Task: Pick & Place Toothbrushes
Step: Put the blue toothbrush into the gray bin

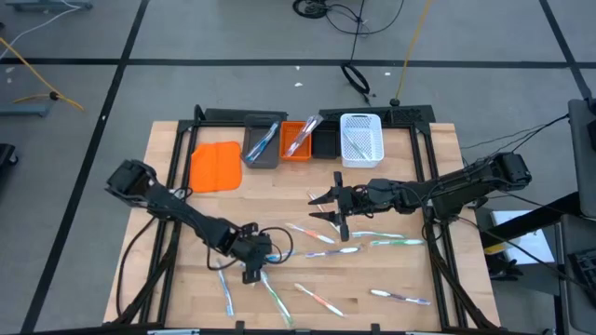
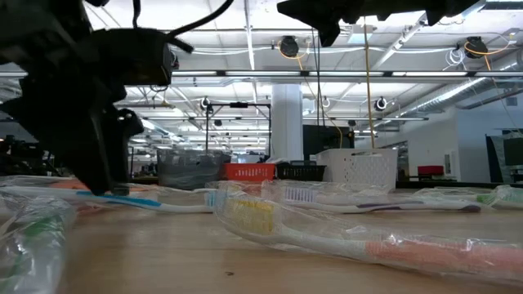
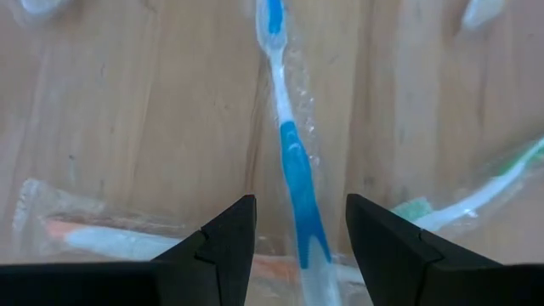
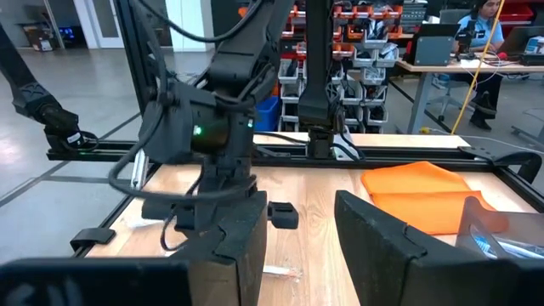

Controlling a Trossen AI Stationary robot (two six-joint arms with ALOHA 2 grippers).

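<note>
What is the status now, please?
Left gripper open, low over a blue toothbrush on the table, not gripping. Right gripper open, empty, raised mid-table. Nothing in the way.

Left tool [image 1: 253, 271] lowered, open; right tool [image 1: 326, 207] raised, open

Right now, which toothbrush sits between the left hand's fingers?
The blue-handled toothbrush in clear wrap, running straight between the open left hand; the orange one crosses under it and the green one lies off to the right.
</note>
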